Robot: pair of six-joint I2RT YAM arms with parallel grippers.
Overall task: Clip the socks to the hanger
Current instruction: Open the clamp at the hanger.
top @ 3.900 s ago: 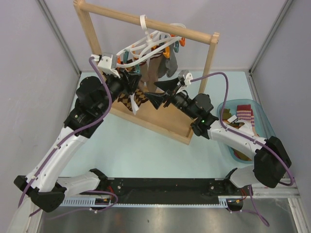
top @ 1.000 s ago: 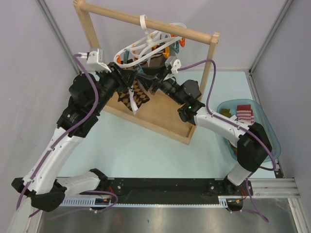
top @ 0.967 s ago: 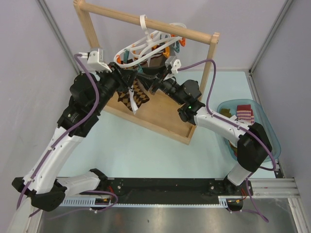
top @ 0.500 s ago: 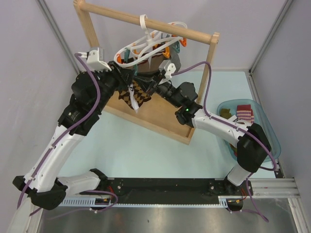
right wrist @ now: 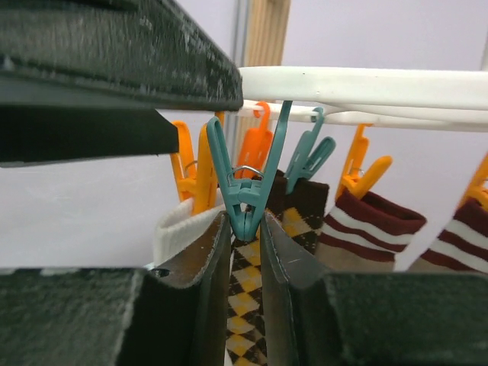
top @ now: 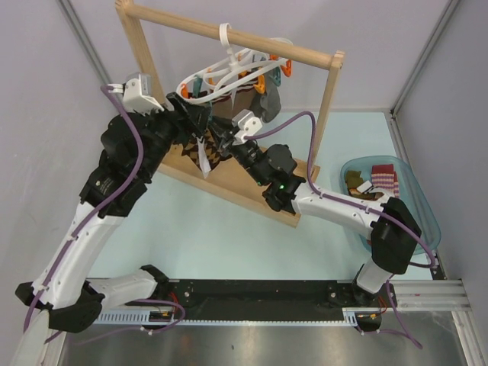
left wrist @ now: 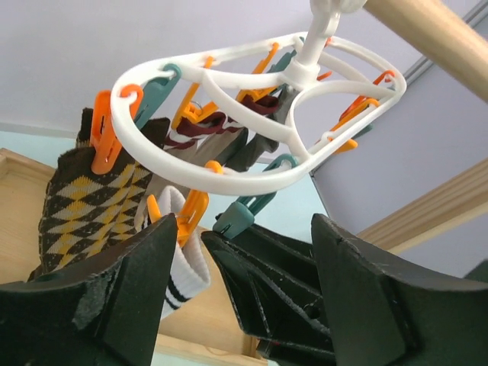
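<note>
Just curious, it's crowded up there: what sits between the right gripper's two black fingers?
The lower end of a teal plastic clip fills the gap, with a brown argyle fabric sock behind it. The right wrist view shows this.

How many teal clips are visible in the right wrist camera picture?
2. One teal clip hangs at the centre, its tip inside the right pincer, above the argyle sock; the other hangs right of it. More may be hidden.

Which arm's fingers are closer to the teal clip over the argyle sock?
Right. The right fingers flank the teal clip; the left fingers stand open short of it, not touching.
</note>
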